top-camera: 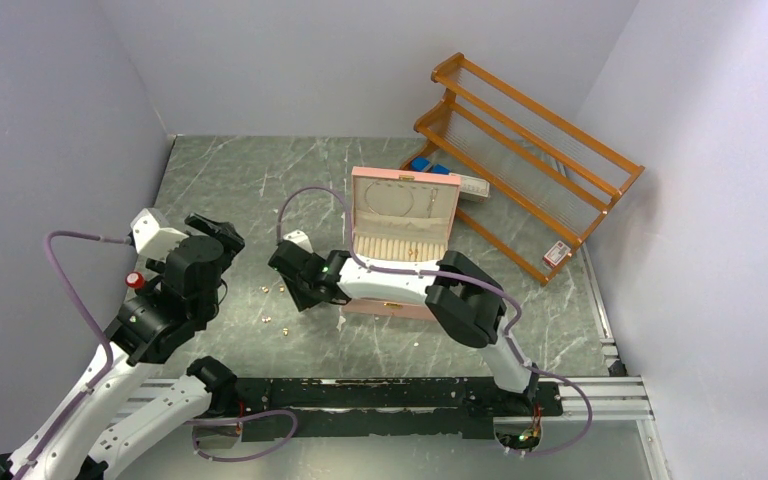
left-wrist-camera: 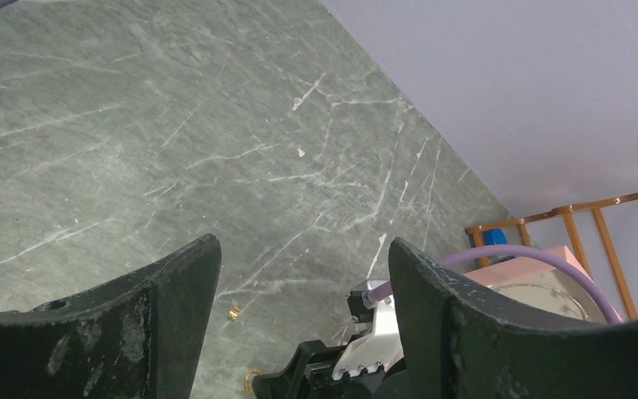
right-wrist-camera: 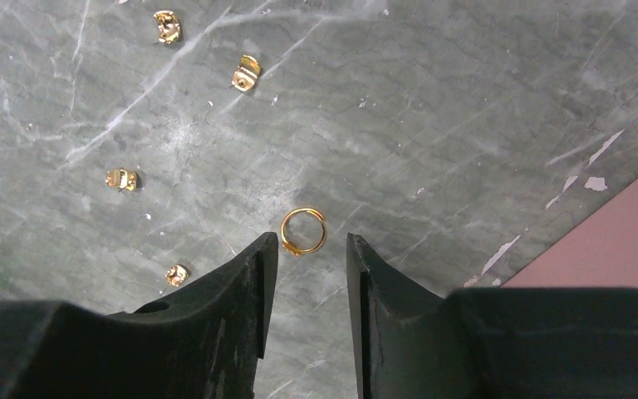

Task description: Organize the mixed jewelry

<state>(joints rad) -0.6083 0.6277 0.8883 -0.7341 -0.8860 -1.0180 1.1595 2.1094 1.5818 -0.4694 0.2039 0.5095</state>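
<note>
Open pink box (top-camera: 357, 215) holds a silvery loop (top-camera: 415, 202) in its lid; left end effector (left-wrist-camera: 303, 249) and right end effector (right-wrist-camera: 309, 247) both gape, empty.

Soft, even light from overhead leaves the walls (top-camera: 60, 120) flat and puts only faint, blurry shadows under the arms (top-camera: 390, 285) on the table (top-camera: 250, 190); the overhead view is slightly soft. In the right wrist view the ring (right-wrist-camera: 303, 230) is sharp, the near fingers (right-wrist-camera: 233, 316) are dark, and a green glow tints the left edge.
</note>
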